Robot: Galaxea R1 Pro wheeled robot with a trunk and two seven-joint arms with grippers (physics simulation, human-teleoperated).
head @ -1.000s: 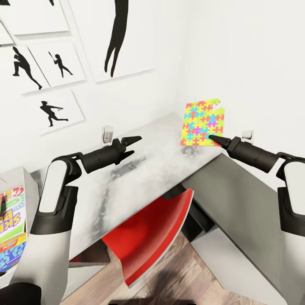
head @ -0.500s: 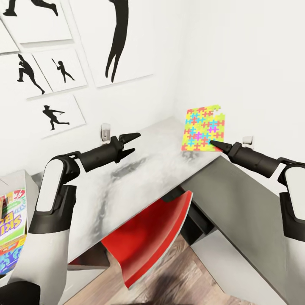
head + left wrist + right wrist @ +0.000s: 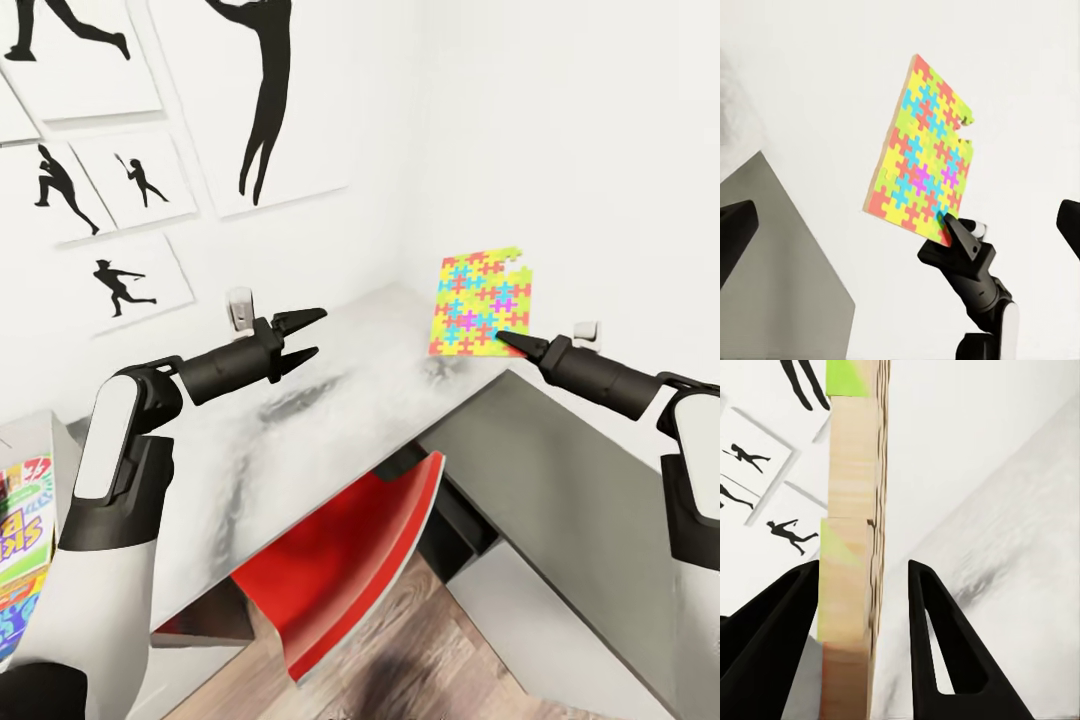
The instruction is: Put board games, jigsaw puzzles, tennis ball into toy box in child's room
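Left arm (image 3: 296,338) shifted leftward, jigsaw puzzle (image 3: 481,302) edge-gripped

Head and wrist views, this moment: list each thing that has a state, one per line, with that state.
Jigsaw puzzle: lifted off the table, standing on edge, pinched at its lower corner.
Right tool: shut on the jigsaw puzzle, the puzzle's edge between its fingers.
Left tool: open, empty, hovering over the table.
Table: top bare under the tools.
Board games: stacked flat at the picture's left edge.
Red chair: pushed under the table.
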